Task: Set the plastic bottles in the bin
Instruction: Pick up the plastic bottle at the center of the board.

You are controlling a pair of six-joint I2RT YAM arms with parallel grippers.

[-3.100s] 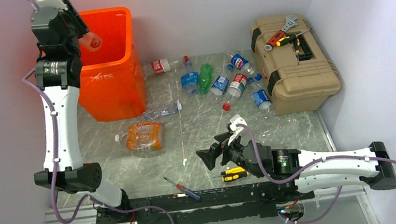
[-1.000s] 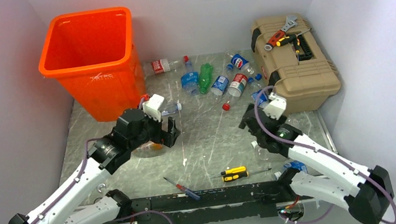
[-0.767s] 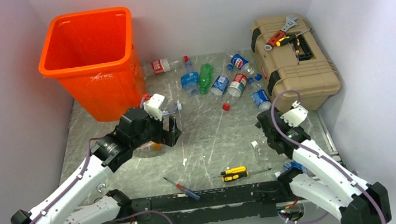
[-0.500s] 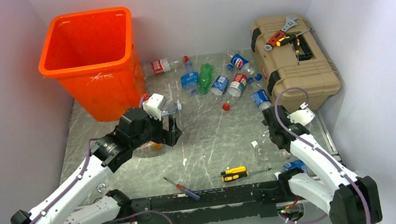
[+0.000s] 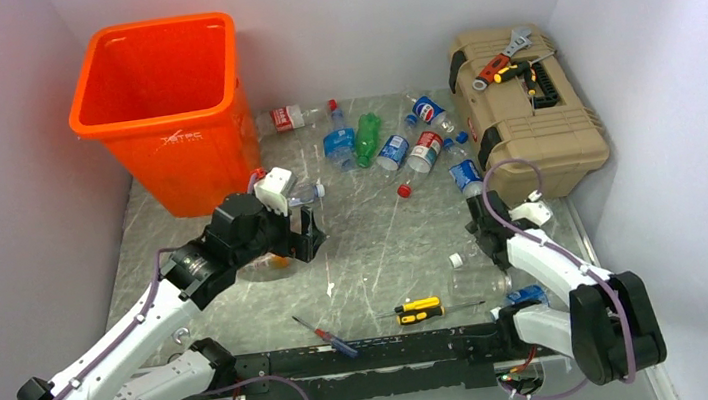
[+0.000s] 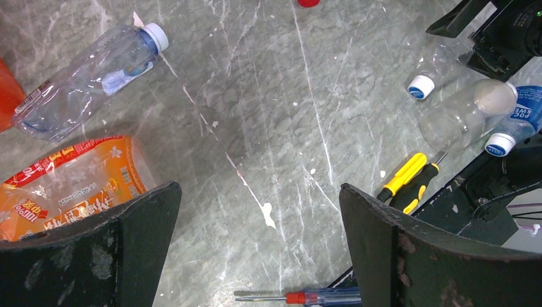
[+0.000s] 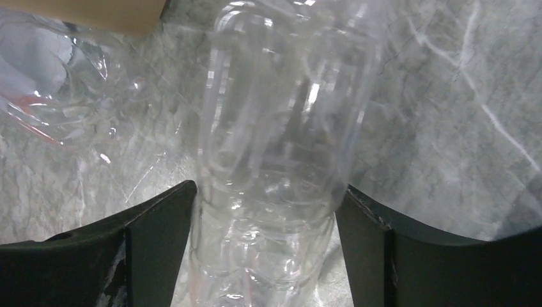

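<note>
My right fingers are spread, straddling a clear bottle lying on the desk at lower right. My left fingers hang released over the orange bottle. I judge this the pickup: next I clench, lift, and carry to the bin, upper left.

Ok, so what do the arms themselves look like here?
Left arm and right arm: white shells, black joints, a mauve cable looping alongside each. Left tool and right tool: broad black wedge fingers, the left's scuffed.
</note>
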